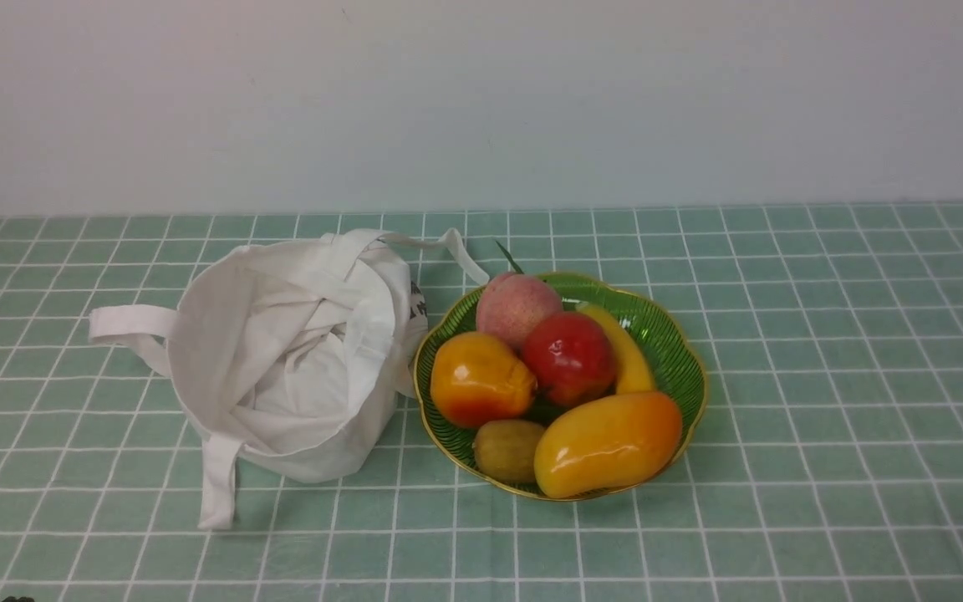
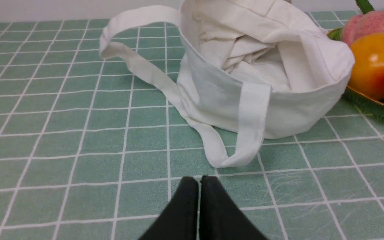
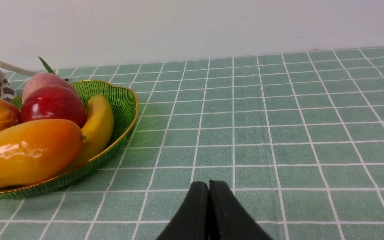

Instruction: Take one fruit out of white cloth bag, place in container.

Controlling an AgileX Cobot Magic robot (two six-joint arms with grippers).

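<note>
Landmark: green plate [image 1: 693, 359]. We note mango [image 1: 608, 444] on its near side, apparently task placement done. White bag [image 1: 379, 368] slumps left of it, likely emptied. Left claw [image 2: 199, 181], right claw [image 3: 209, 186]: both closed, presumably parked.

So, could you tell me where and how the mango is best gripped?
Probably across its narrow middle, coming from above: the mango lies lengthwise on the near side of the green plate, its upper side uncovered. One of the jaws would likely need to slip between it and the banana.
</note>
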